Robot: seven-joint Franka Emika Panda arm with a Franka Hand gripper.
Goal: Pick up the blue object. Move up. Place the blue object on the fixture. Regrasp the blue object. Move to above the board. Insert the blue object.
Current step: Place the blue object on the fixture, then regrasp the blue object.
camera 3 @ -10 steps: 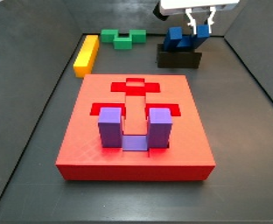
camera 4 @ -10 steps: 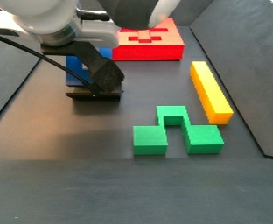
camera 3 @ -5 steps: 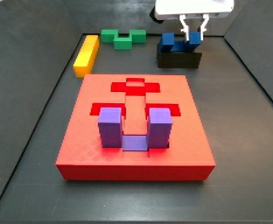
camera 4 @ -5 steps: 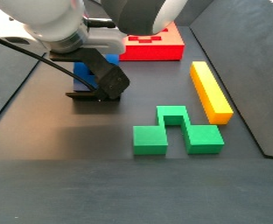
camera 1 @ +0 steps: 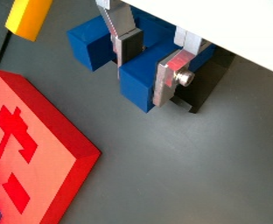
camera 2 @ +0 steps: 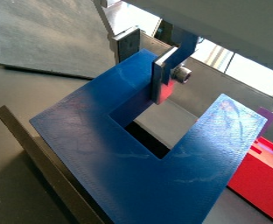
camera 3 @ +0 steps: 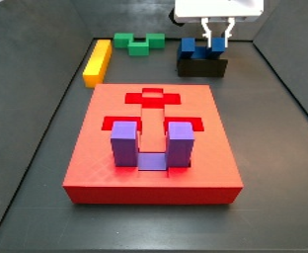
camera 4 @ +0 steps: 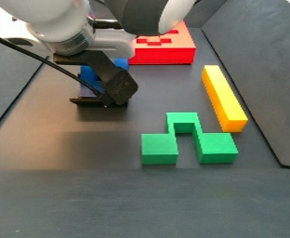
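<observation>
The blue object [camera 3: 192,45] rests on the black fixture [camera 3: 203,67] at the far right, behind the red board [camera 3: 104,109]. My gripper [camera 3: 213,40] is down on it from above. In both wrist views the fingers [camera 1: 129,45] stand on either side of one prong, and the gripper [camera 1: 147,74] looks shut on the blue object [camera 1: 136,87]. The U-shaped block [camera 2: 92,149] and its notch fill a wrist view, with the gripper [camera 2: 145,70] at one prong. In a side view the arm covers most of the blue object [camera 4: 100,82] and fixture [camera 4: 100,100].
A purple U-shaped block [camera 3: 150,143] stands in the board's near recess. A yellow bar [camera 3: 96,61] lies at the far left. A green notched block [camera 3: 139,43] sits beside it. Dark walls ring the floor.
One second ago the gripper was higher and further right, already at one prong of the blue object. It has come down and left, and has stayed still for the last half second.
</observation>
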